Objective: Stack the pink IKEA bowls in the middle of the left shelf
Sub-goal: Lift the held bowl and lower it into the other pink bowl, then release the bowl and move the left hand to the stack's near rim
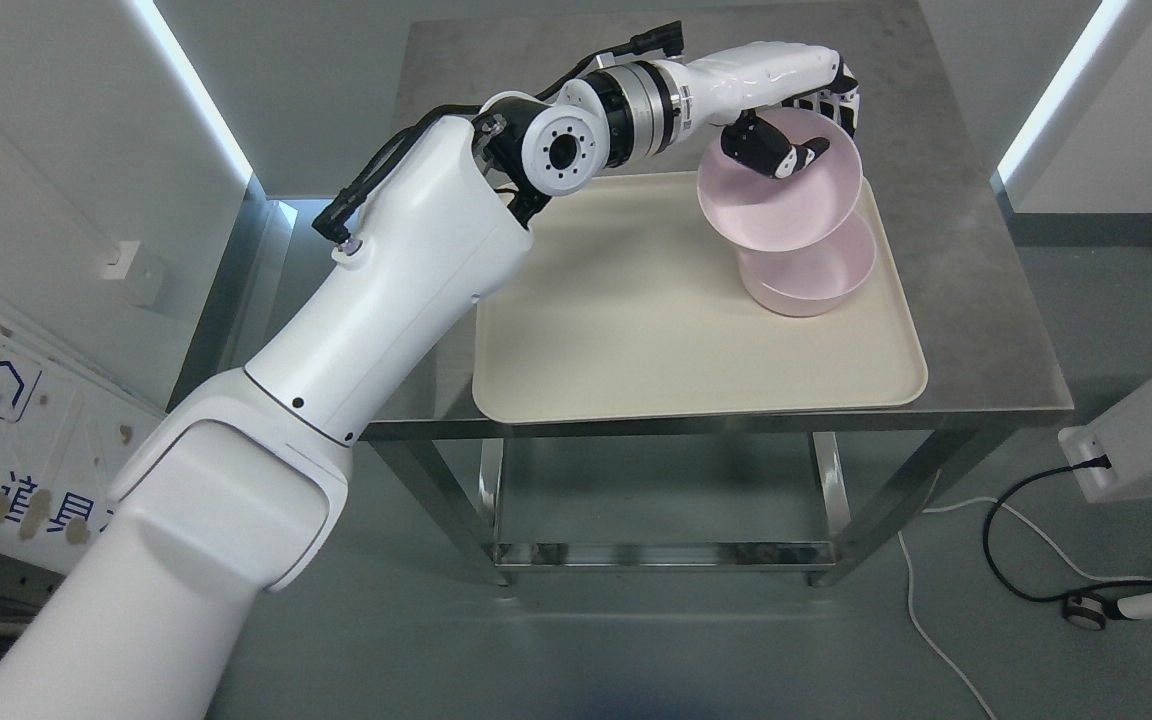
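Nearest to us, our left arm (266, 400) fills the lower left of the head view and stretches up and to the right across a steel table (976, 300). At its far end our left hand (791, 120) grips the upper pink bowl (781, 195): the thumb (776, 150) lies inside the bowl, and the other fingers (841, 100) curl over the far rim from behind. We hold this bowl tilted, with its opening turned towards the camera and slightly to the left.

Just below it sits a second pink bowl (811, 275), upright on the right rear part of a cream tray (636, 340). From here the tilted bowl overlaps the upright one; we cannot tell whether the two touch or whether the held bowl hangs just clear of it. On the tabletop, the tray covers most of the front half.

Under the table we see a lower steel rail (656, 555) between the legs. To the right, on the grey floor, a white device (1151, 430) has a black cable (1026, 530) plugged into its side. At the far left leans a white board with blue characters (6, 440).
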